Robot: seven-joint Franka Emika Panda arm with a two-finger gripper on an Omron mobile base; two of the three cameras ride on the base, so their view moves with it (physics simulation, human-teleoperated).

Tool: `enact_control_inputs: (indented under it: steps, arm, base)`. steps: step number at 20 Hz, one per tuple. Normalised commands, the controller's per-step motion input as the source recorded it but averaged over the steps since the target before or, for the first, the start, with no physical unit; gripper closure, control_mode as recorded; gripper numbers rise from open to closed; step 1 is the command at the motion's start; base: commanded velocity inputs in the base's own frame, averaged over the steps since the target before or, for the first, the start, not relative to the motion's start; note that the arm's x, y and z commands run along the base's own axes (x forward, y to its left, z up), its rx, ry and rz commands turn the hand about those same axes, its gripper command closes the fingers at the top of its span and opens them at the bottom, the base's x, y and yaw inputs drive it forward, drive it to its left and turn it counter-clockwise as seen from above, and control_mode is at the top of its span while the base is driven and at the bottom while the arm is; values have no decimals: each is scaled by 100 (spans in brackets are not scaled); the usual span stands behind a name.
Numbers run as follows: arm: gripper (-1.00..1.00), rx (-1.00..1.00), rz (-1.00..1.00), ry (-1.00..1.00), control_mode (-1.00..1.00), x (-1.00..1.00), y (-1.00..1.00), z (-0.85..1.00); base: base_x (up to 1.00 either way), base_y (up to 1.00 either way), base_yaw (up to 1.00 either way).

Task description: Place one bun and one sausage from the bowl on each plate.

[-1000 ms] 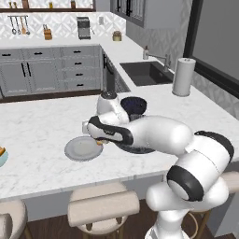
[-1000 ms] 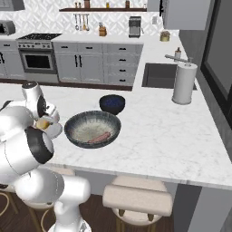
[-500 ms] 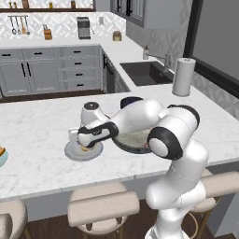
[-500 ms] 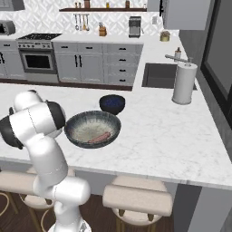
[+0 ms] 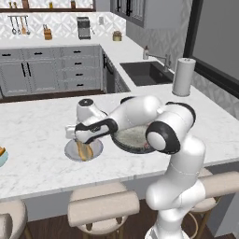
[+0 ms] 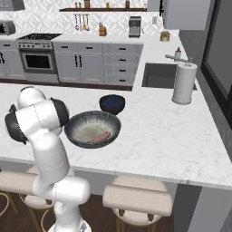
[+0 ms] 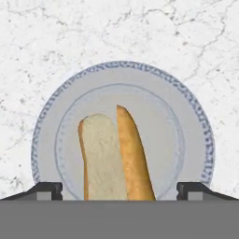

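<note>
Grey plate (image 7: 196,135) on the left now carries the bun (image 7: 116,154); arm swung over from the bowl (image 6: 93,129) on the right. Gripper (image 7: 119,189) spread wide, bun apparently released. One sausage (image 6: 98,137) left in bowl; this plate likely needs it next.

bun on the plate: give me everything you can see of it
The bun is a long hot-dog roll, split: one half shows a pale crumb face, the other a golden-brown crust. It lies on the grey plate, which has a speckled blue rim, on the marble counter. The gripper is directly above, open, its fingertips well clear on either side. The bun's near end is cut off from view.
</note>
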Motion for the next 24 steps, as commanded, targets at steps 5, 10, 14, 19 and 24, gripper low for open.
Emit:
enact_control_inputs:
  steps: [5, 10, 14, 19, 24]
  arm:
    - [-100, 6, 0, -8, -100, -13, -58, 55]
    - [-100, 11, -4, -2, -100, -71, -100, 84]
    - [-100, 4, -15, 17, -100, -26, -100, 26]
    - [-100, -2, -16, 14, -100, 10, -100, 0]
    - [-100, -15, -13, 5, -100, 36, -100, -7]
  base:
    - [0, 0, 0]
    - [0, 0, 0]
    - [0, 0, 0]
    - [0, 0, 0]
    - [0, 0, 0]
